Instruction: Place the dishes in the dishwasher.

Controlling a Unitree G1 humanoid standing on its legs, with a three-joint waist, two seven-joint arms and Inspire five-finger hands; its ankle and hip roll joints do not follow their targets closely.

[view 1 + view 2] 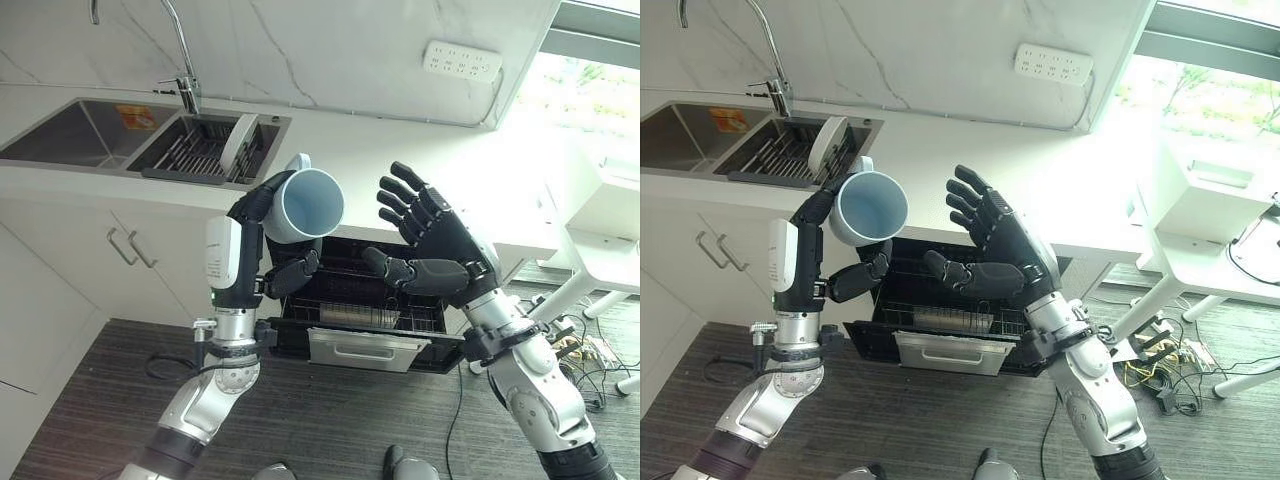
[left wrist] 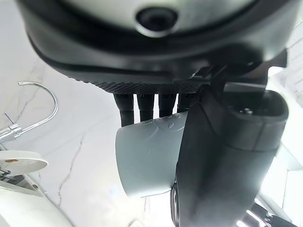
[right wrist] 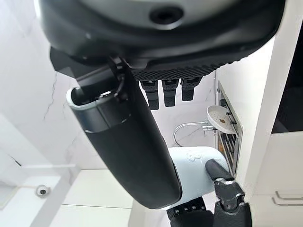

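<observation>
The left hand (image 1: 262, 205) is holding a pale blue mug (image 1: 303, 204) up in the air, its fingers (image 2: 137, 106) curling round the mug's body while the thumb (image 1: 293, 275) is sticking out below it. The mug is roughly upright but tilted, with the open mouth turned toward the camera (the handle is just peeking out behind the rim at about 12 o'clock). It is hanging in front of the edge of the white table (image 1: 400, 150), above the open dishwasher (image 1: 350, 320).

The right hand (image 1: 435, 240) is hovering at 3 o'clock from the mug, near it but apart from it. Its fingers (image 1: 405, 200) are spreading wide and straight, the thumb (image 1: 390, 270) is pointing toward the mug, and it is gripping nothing.

The dishwasher is standing open under the table, with its dark rack (image 1: 345, 315) pulled out and a metal-fronted tray (image 1: 362, 348) at the front.

At 10 o'clock from the mug, a sink (image 1: 70, 130) is sitting in the table with a drying rack (image 1: 200, 150) beside it. A white plate (image 1: 238, 143) is standing on edge in that rack, and a tap (image 1: 185, 60) is rising behind it. A white power strip (image 1: 462, 62) is hanging on the marble wall (image 1: 330, 50) at 1 o'clock.
</observation>
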